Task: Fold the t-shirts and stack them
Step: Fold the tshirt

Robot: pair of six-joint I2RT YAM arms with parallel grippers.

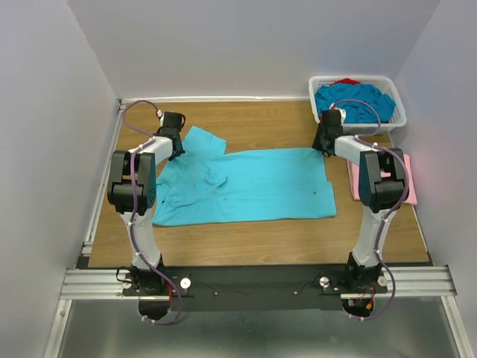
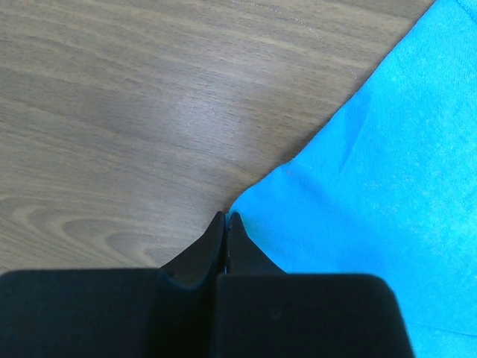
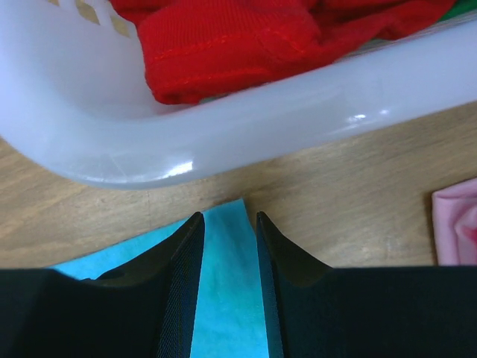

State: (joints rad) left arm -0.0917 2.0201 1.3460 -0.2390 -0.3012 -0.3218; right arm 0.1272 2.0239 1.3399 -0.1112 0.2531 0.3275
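Observation:
A turquoise t-shirt [image 1: 253,186] lies spread flat across the table's middle. My left gripper [image 1: 175,143] is at the shirt's far-left sleeve. In the left wrist view its fingers [image 2: 226,218] are pressed together at the cloth's corner [image 2: 373,186], with a sliver of blue between them. My right gripper [image 1: 326,142] is at the shirt's far-right corner. In the right wrist view it [image 3: 229,218] is open, its jaws straddling the turquoise corner [image 3: 227,253]. A pink t-shirt [image 1: 403,179] lies folded at the right.
A white lattice basket [image 1: 399,104] stands at the back right, holding more turquoise shirts [image 1: 354,101] and a red cloth [image 3: 223,37]. Its rim [image 3: 223,112] is just beyond my right fingertips. The pink cloth [image 3: 458,224] lies to the right of them.

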